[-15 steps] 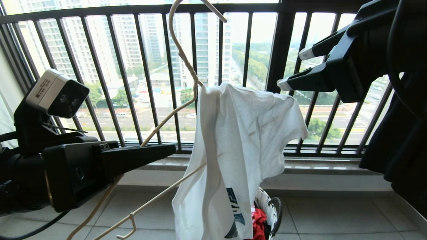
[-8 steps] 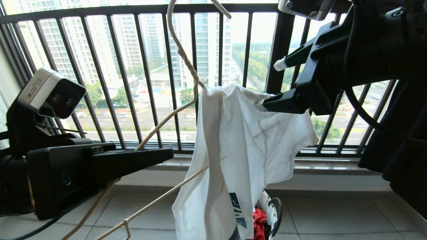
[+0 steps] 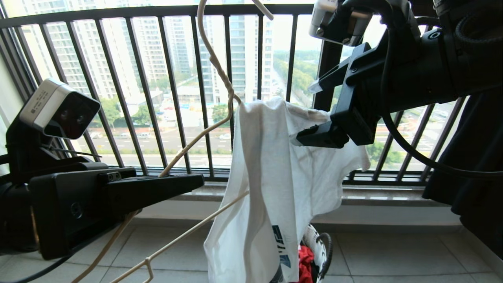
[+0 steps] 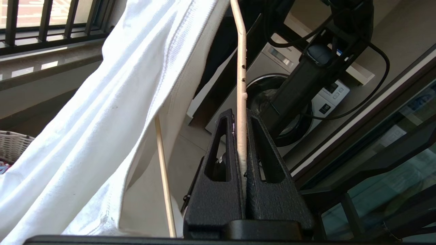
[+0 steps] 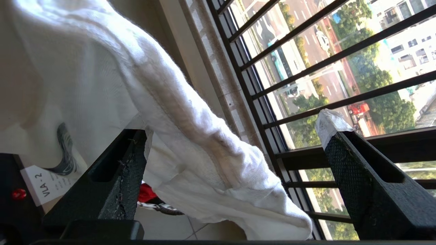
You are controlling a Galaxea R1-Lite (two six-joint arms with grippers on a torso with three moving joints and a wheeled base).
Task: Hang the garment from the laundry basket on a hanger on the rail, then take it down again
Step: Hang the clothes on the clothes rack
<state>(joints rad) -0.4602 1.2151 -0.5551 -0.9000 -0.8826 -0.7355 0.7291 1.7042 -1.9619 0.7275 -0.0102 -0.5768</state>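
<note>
The white garment [image 3: 283,169] hangs bunched over one shoulder of the thin cream hanger [image 3: 214,67], its blue logo low down. My left gripper [image 3: 198,181] is shut on the hanger's bare arm [image 4: 241,85], which runs up between the closed fingers [image 4: 240,114]. My right gripper [image 3: 304,114] stands open at the garment's upper right. One finger is in front of the cloth, the other above it. A fold of the garment [image 5: 190,136] lies between the spread fingers, ungripped. The woven laundry basket [image 4: 12,146] shows low behind the garment. The rail is out of view.
The dark barred window railing [image 3: 157,78] runs close behind the hanger. A black garment [image 3: 471,177] hangs at the right edge. Red cloth [image 3: 304,263] lies below the shirt in the laundry basket. A washing machine [image 4: 306,98] stands behind the arms.
My right gripper has swung left and down onto the garment's upper right, its fingers spreading wider around the fold. The left gripper has kept its hold on the hanger with little movement.
</note>
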